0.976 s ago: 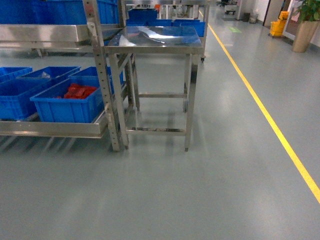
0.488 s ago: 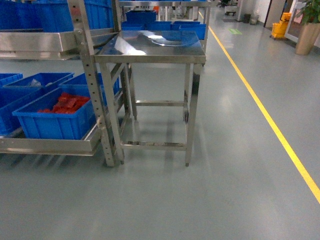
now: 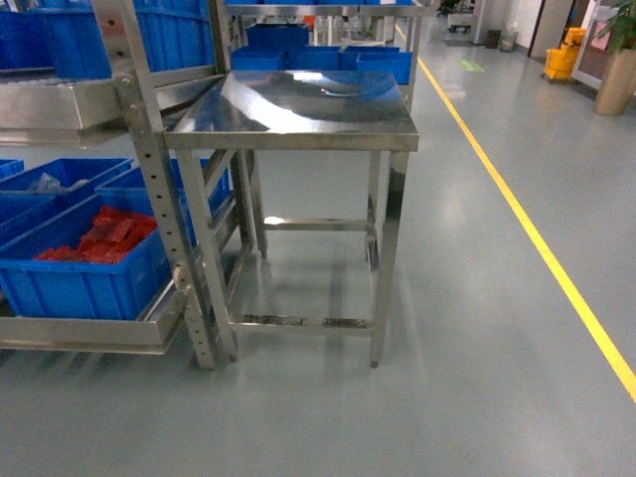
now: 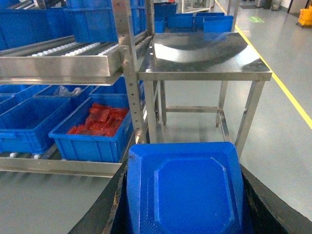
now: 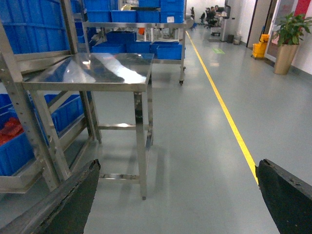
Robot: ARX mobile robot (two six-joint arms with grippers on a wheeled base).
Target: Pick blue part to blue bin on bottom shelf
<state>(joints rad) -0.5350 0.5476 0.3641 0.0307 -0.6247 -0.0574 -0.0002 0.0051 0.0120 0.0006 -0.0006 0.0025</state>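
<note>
Ahead, a steel table (image 3: 298, 109) flanks the bottom shelf (image 3: 89, 333); left jaws grip a blue part (image 4: 185, 195), right open.

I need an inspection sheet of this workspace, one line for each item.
Surface: steel table, top bare and shiny; grey floor.
Job's things: blue part held between the left gripper's fingers in the left wrist view; bottom shelf carries blue bins; the nearest bin holds red parts.
Clutter: nothing seen.
Grippers: left gripper shut on the blue part; right gripper open, holding nothing.
Cables: nothing seen.
Surroundings: yellow line along the floor; more blue bins on racks behind; potted plant far right.
</note>
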